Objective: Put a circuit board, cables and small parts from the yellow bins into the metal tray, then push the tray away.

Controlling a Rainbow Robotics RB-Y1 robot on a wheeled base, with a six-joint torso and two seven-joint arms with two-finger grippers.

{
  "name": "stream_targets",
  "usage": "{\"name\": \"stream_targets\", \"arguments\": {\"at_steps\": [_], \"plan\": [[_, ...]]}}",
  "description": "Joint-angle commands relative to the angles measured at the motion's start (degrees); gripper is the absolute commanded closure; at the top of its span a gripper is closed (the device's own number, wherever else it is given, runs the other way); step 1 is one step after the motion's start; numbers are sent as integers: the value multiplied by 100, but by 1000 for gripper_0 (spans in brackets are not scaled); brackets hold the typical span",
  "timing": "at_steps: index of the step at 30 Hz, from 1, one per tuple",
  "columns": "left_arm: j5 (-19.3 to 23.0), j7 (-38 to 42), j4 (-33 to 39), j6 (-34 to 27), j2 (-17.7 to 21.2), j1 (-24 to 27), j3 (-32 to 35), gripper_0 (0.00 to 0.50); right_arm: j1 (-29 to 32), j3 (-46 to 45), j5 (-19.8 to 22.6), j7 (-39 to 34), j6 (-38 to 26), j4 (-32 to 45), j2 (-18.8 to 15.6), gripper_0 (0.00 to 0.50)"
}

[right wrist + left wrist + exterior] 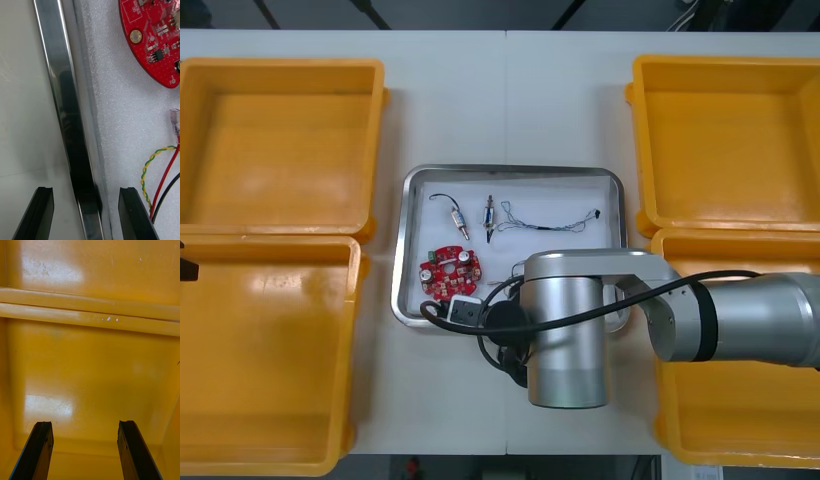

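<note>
**Front view:** The shiny metal tray with a white inside (pixel 404 250) sits in the middle of the light table (pixel 450 100), between the big yellow plastic bins (pixel 280 140). In it lie the round red circuit board (pixel 446 270), two small metal parts (pixel 457 217) and a thin dark cable (pixel 550 222). The bins look empty, so I think only the push is left. The silver right arm (pixel 570 330) reaches over the tray's near edge.

**Right wrist view:** The right gripper (pixel 86 191) is open. The tray's rim runs between its fingers. The red, yellow and black wires (pixel 143 174) lie just beside the inside finger. To push well, it should stay low, press on the rim, and go slow and straight so the tray does not turn or snag the wires.

**Left wrist view:** The left gripper (pixel 84 425) is open and holds nothing, over a bin's bare floor.
</note>
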State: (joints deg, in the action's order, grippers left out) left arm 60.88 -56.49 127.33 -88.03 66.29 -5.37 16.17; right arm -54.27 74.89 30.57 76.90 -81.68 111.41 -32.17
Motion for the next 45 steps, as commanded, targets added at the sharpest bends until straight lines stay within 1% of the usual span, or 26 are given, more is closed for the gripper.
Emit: {"name": "stream_targets", "arguments": {"at_steps": [1, 2, 3, 5, 8, 17, 22, 32, 45], "plan": [[-32, -266, 134, 57, -54, -131, 106, 0, -207, 70, -104, 238, 56, 21, 176, 114], [-32, -266, 134, 57, -54, -131, 106, 0, -207, 70, -112, 256, 64, 29, 185, 292], [-32, -266, 134, 57, -54, -131, 106, 0, -207, 61, -112, 256, 56, 29, 176, 373], [-32, -266, 134, 57, -54, -131, 106, 0, -207, 70, -139, 291, 56, 29, 176, 462], [-32, -266, 134, 57, -54, -131, 106, 0, -207, 70, -192, 344, 56, 21, 176, 499], [-32, -266, 134, 57, -54, -131, 106, 0, -242, 70, -490, 484, 47, 161, 45, 500], [-32, -266, 134, 57, -54, -131, 106, 0, -365, 61, -490, 598, -23, 276, -87, 500], [-32, -266, 134, 57, -54, -131, 106, 0, -822, 96, -490, 845, -120, 328, -333, 500], [-32, -266, 134, 57, -54, -131, 106, 0, -1270, 105, -490, 1205, 21, -243, -386, 500]]}}
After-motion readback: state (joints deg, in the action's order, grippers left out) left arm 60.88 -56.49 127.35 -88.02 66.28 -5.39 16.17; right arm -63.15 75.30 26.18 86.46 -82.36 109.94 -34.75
